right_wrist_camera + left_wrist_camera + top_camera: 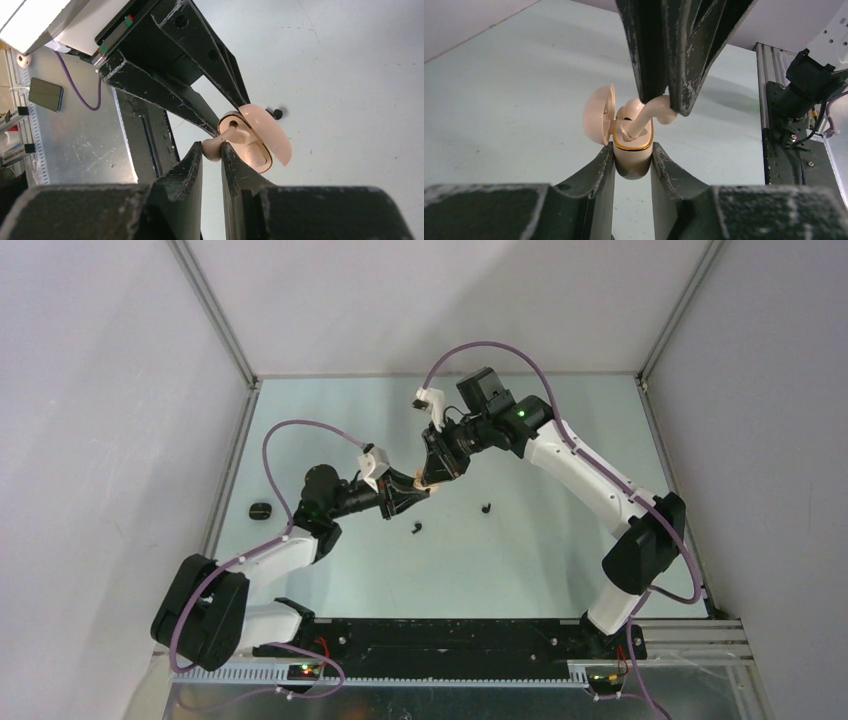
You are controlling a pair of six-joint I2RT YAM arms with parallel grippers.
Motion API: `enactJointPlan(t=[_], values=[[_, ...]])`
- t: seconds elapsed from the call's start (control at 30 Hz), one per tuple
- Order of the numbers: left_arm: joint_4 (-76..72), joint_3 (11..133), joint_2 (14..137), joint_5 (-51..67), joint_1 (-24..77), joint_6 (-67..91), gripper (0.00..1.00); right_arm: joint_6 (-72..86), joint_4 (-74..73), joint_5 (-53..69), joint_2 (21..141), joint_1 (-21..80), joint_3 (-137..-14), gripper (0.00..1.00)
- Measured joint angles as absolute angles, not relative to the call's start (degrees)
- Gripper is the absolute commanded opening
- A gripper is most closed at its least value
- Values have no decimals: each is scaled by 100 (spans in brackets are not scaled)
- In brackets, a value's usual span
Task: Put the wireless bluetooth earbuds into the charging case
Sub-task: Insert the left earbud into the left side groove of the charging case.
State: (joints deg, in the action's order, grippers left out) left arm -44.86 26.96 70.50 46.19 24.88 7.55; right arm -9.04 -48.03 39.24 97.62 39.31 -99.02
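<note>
The cream earbud (646,117) sits mid-frame in the left wrist view. Its stem slants down-left, with the tip at the socket of the open charging case (633,159) just below. The right pincer (666,102) grips its head from above. The left pincer (631,150) clamps the case from below.
</note>
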Motion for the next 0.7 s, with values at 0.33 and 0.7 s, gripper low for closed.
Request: enactJointPlan(t=[0.33,0.7], values=[[-4484,2696,7050,4646,2508,755,0,-902,-4768,3885,9837,3959,-9904,9],[-4491,2696,7048,4678,2508,746,0,-902,-4770,3933,9848,3964,-9902,10]])
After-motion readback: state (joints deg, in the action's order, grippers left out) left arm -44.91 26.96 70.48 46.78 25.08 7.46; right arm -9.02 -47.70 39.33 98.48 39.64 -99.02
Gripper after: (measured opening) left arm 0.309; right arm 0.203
